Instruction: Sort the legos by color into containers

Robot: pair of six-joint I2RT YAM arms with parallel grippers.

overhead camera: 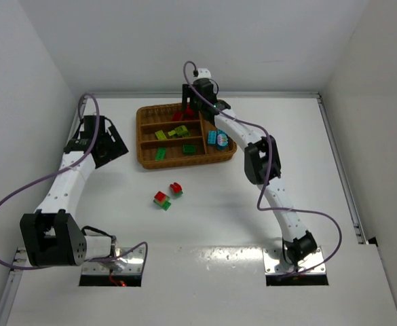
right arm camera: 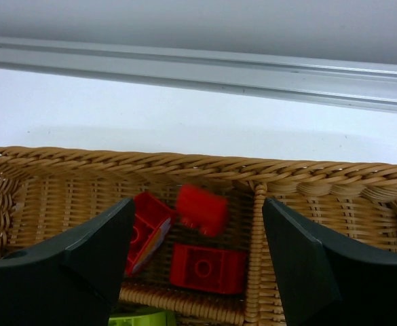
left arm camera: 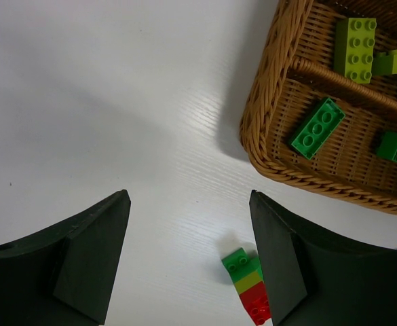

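The brown wicker tray (overhead camera: pixel 146 160) lies at the far middle of the table. My right gripper (overhead camera: pixel 188 111) hangs open over its far slot; in the right wrist view (right arm camera: pixel 197 207) a blurred red brick (right arm camera: pixel 201 209) is loose between the jaws, above two red bricks (right arm camera: pixel 208 269) in that slot. Other slots hold yellow-green bricks (overhead camera: pixel 161 134), green bricks (overhead camera: pixel 161 154) and cyan bricks (overhead camera: pixel 217 138). Two small stacks (overhead camera: pixel 161 199) (overhead camera: pixel 176 188) stand on the table in front of the tray. My left gripper (left arm camera: pixel 188 197) is open and empty, left of the tray, with a green, yellow-green and red stack (left arm camera: pixel 246 285) by its right finger.
White walls close in the table on the left, right and back, and a metal rail (right arm camera: pixel 198 68) runs along the far edge just behind the tray. The tray's near-left corner (left arm camera: pixel 266 153) sits close to my left gripper's right finger.
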